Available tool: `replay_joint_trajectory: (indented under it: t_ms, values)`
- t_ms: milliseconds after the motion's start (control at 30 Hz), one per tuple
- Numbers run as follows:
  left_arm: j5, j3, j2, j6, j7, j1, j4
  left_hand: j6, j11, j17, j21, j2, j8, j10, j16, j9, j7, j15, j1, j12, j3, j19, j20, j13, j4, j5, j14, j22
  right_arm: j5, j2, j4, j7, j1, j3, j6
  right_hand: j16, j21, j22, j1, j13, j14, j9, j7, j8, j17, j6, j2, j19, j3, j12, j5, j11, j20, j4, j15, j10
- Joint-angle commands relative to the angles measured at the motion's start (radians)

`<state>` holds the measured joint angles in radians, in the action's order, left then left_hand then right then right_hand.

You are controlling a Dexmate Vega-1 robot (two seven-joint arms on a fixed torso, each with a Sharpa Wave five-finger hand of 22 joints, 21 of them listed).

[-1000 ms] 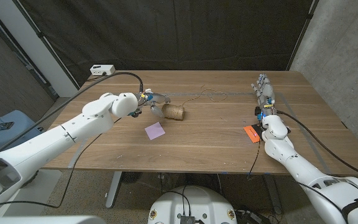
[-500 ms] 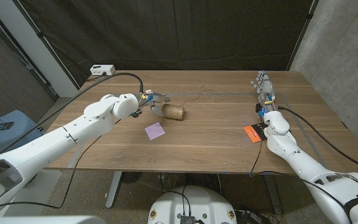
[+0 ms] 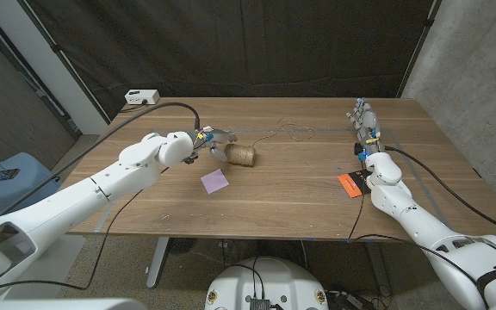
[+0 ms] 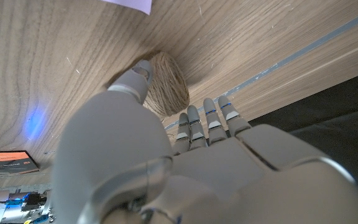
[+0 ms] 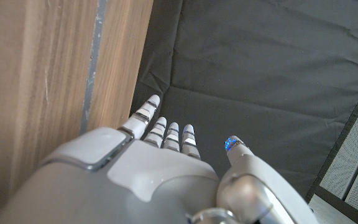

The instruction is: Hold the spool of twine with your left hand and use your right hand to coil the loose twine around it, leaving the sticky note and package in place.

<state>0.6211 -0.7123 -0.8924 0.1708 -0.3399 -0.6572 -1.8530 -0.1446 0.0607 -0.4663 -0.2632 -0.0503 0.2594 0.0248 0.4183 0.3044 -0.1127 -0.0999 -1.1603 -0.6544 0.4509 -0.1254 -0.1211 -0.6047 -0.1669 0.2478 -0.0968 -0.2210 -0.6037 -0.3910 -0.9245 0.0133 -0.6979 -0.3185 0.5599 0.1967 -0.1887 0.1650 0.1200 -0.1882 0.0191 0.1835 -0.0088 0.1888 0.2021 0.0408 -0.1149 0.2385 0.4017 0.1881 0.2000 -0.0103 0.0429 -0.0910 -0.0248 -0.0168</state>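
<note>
The spool of twine [image 3: 241, 156] lies on its side left of the table's middle. Its loose twine [image 3: 284, 132] trails in a thin line toward the far edge. My left hand [image 3: 214, 142] is right at the spool's left end. In the left wrist view the spool [image 4: 169, 84] sits between the thumb, whose tip lies against it, and the straight fingers [image 4: 210, 118]; no closed grip shows. My right hand [image 3: 365, 127] stands at the far right with straight fingers and nothing in it. The purple sticky note [image 3: 214, 181] lies just in front of the spool. The orange package [image 3: 351, 183] lies beside my right wrist.
A white box [image 3: 140, 96] with a cable sits at the table's [image 3: 300, 194] far left corner. A blue seat [image 3: 7, 176] stands beyond the left edge. A dark curtain hangs behind the table, and a grey wall is on the right.
My left arm has crept slightly to the right toward the spool. My right forearm has shifted a little farther from me. Spool, note and package have not moved.
</note>
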Motion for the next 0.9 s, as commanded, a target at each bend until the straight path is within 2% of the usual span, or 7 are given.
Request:
replay_joint_trajectory:
  t_ms: [33, 167, 900]
  values:
    - [0.053, -0.009, 0.005, 0.005, 0.066, -0.023, -0.008, -0.017, -0.001, -0.006, -0.006, 0.002, 0.010, -0.014, 0.010, 0.006, 0.006, 0.003, -0.014, -0.009, -0.006, -0.010, 0.003, -0.004, -0.001, 0.007, -0.011, -0.004, -0.006, 0.013, 0.067, -0.035, 0.023, -0.002, 0.037, 0.006, -0.004, 0.006, 0.000, -0.004, 0.005, 0.004, -0.001, 0.004, 0.002, 0.001, -0.010, 0.003, 0.008, 0.007, -0.002, -0.001, 0.013, 0.001, -0.001, -0.004]
    - [0.069, -0.009, 0.004, 0.016, 0.067, -0.029, -0.017, -0.028, -0.003, -0.010, -0.007, 0.002, 0.016, -0.014, 0.019, 0.008, 0.010, 0.012, -0.016, -0.011, -0.009, -0.013, 0.006, -0.006, 0.000, 0.007, -0.021, -0.004, -0.010, 0.014, 0.076, -0.041, 0.023, 0.000, 0.044, 0.006, -0.005, 0.006, 0.000, -0.004, 0.005, 0.004, -0.001, 0.004, 0.002, 0.001, -0.010, 0.003, 0.009, 0.008, -0.002, -0.001, 0.013, 0.002, -0.001, -0.003]
    - [0.089, -0.008, 0.014, 0.059, 0.068, -0.061, -0.033, -0.047, -0.003, -0.022, -0.011, 0.010, 0.029, -0.021, 0.031, 0.017, 0.006, 0.007, -0.019, -0.021, -0.023, -0.023, 0.002, -0.016, 0.002, 0.007, -0.018, -0.005, -0.008, 0.003, 0.057, -0.050, 0.015, -0.006, 0.030, 0.006, -0.004, 0.006, -0.002, -0.004, 0.006, 0.004, -0.001, 0.004, 0.002, 0.000, -0.010, 0.003, 0.010, 0.008, -0.003, 0.000, 0.012, 0.002, -0.001, -0.003]
